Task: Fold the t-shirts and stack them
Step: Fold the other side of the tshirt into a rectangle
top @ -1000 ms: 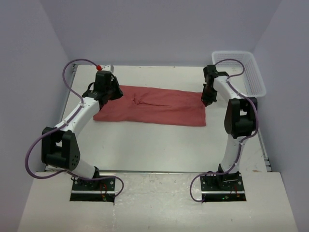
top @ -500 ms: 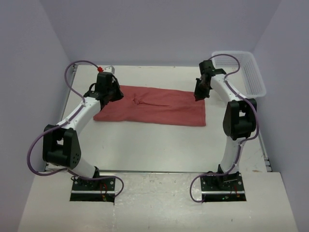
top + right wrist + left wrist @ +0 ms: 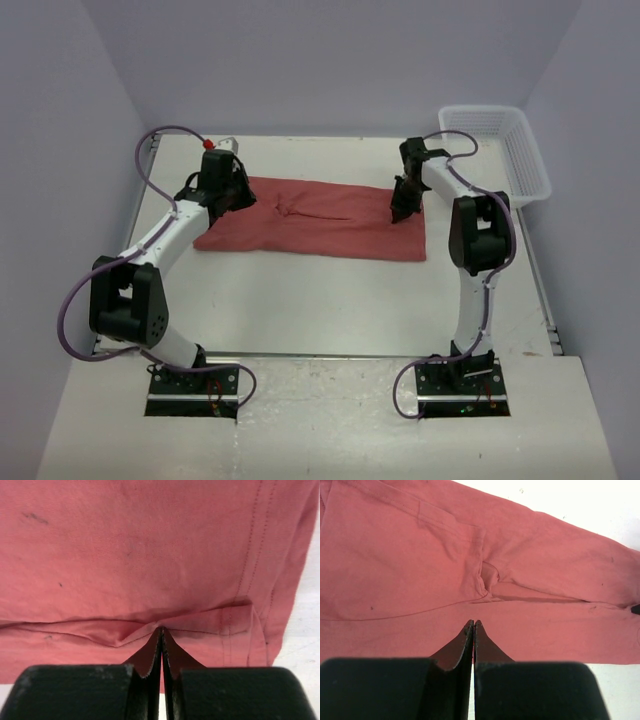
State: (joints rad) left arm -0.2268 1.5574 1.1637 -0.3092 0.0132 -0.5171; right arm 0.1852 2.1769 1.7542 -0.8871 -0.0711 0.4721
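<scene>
One brick-red t-shirt (image 3: 320, 222) lies folded into a long band across the far middle of the worktop (image 3: 320, 300). Over at its left end, the left end effector (image 3: 473, 625) has its fingers pressed together, tips high over the cloth, collar just beyond. Now the right end effector (image 3: 161, 630): also pressed tight, tips at a crease near the right hem. Whether cloth is caught there, can't tell. The white mesh basket (image 3: 527, 160) sits far right, apart from the shirt.
</scene>
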